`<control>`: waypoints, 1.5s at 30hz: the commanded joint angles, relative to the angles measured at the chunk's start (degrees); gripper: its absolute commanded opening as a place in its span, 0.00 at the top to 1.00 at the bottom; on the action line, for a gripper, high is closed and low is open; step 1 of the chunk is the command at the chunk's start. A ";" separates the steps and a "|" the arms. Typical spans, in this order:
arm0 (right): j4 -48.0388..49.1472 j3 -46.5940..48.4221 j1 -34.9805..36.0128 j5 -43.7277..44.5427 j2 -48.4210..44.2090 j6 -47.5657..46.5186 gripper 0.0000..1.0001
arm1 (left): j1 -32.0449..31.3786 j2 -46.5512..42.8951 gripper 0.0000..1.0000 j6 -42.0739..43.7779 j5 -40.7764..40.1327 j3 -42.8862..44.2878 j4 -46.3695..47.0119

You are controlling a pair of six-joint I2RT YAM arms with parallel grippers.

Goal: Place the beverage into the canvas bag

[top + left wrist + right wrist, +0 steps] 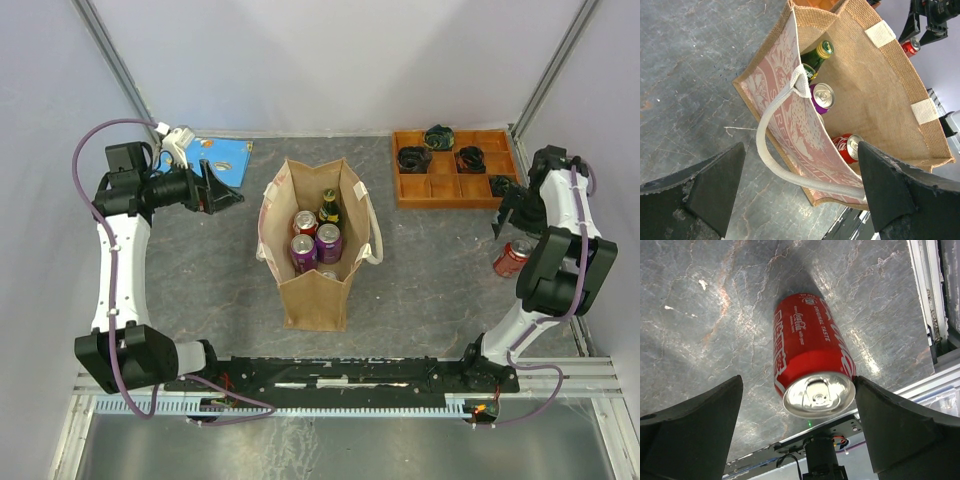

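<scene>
Pick-up step: my right gripper (799, 382) hangs over the can (810, 355), jaws apart; next I lower and clamp

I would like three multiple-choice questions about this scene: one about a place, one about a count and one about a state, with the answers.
1. Where is the red can that is outside the canvas bag?
A. on the table, right of the bag
B. in the wooden tray
C. on the blue sheet

2. How many purple cans show in the bag from above?
A. none
B. two
C. five

3. What is the state of the left tool?
A. shut on a rope handle
B. shut on a can
C. open and empty

Answers:
1 A: it stands on the grey table.
2 B: two purple bodies show.
3 C: its fingers stand wide apart, away from the bag.
</scene>
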 commanded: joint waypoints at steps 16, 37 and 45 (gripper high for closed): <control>4.05 -8.64 -0.59 0.46 -1.56 0.15 0.20 | -0.17 -4.83 0.01 5.46 0.26 -1.16 -3.16; -12.76 29.76 14.83 -7.81 -3.53 6.91 1.00 | -0.09 -4.19 0.01 5.15 0.44 -1.28 -2.17; -27.06 73.53 37.73 -8.63 11.06 12.95 1.00 | -0.20 -3.60 0.01 3.77 0.36 -1.29 -0.79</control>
